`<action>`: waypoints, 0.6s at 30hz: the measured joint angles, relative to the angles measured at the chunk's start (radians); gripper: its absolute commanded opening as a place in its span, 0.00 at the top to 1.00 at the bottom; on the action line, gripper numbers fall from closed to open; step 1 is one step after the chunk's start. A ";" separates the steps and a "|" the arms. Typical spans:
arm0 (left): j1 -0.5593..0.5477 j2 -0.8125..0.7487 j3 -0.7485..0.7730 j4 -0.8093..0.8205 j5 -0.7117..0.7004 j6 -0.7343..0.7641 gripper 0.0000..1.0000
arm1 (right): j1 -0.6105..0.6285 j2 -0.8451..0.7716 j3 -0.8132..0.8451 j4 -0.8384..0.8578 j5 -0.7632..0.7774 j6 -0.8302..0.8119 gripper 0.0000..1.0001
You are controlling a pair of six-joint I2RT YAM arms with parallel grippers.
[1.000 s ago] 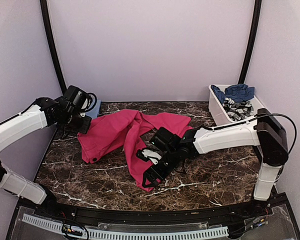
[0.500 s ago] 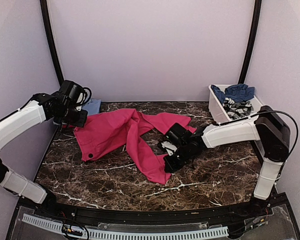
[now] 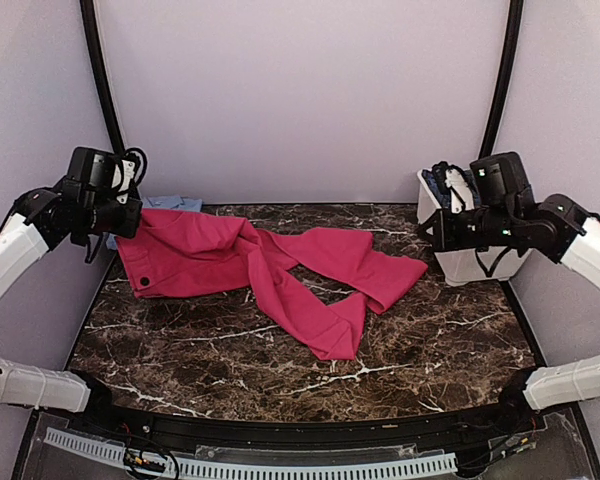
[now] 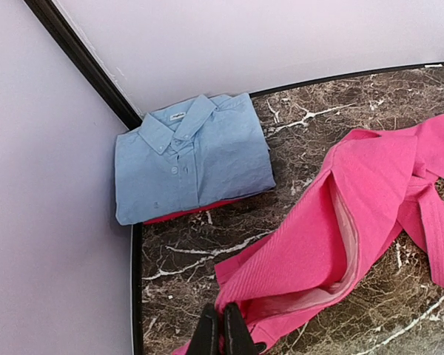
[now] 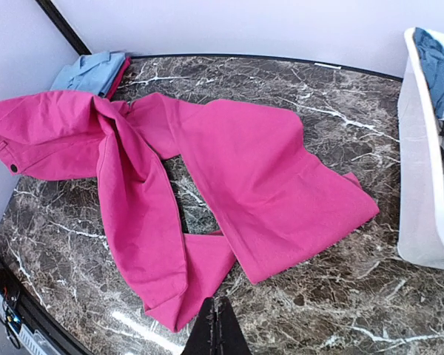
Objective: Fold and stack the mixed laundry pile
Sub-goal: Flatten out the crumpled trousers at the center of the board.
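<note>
One light blue shirt lies folded in the far-left corner. The magenta-pink garment sprawls unfolded across the tabletop, with more laundry waiting in the tub. The left claw pinches the pink edge; the right claw is closed and empty.

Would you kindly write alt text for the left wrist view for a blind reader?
The left gripper, jaws shut, pinches an edge of a magenta-pink garment sprawled over the dark marble table. A folded light blue shirt lies in the far corner.
</note>
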 measured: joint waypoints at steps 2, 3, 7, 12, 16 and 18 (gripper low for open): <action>0.001 -0.067 -0.017 -0.027 0.003 0.018 1.00 | -0.009 -0.055 -0.004 -0.036 0.002 0.000 0.76; 0.001 -0.087 -0.023 -0.039 0.003 0.023 1.00 | -0.010 -0.068 -0.010 -0.044 -0.015 0.001 0.57; 0.001 -0.123 -0.063 -0.087 0.026 0.026 1.00 | 0.016 -0.038 -0.099 -0.028 -0.127 0.005 0.29; 0.001 -0.080 -0.071 -0.110 0.020 0.018 1.00 | 0.160 0.178 -0.193 0.023 -0.182 0.028 0.25; 0.001 -0.039 -0.070 -0.109 0.018 0.015 1.00 | 0.193 0.306 -0.206 0.079 -0.210 0.040 0.25; 0.001 -0.027 -0.070 -0.109 0.017 0.015 1.00 | 0.197 0.365 -0.206 0.121 -0.223 0.048 0.25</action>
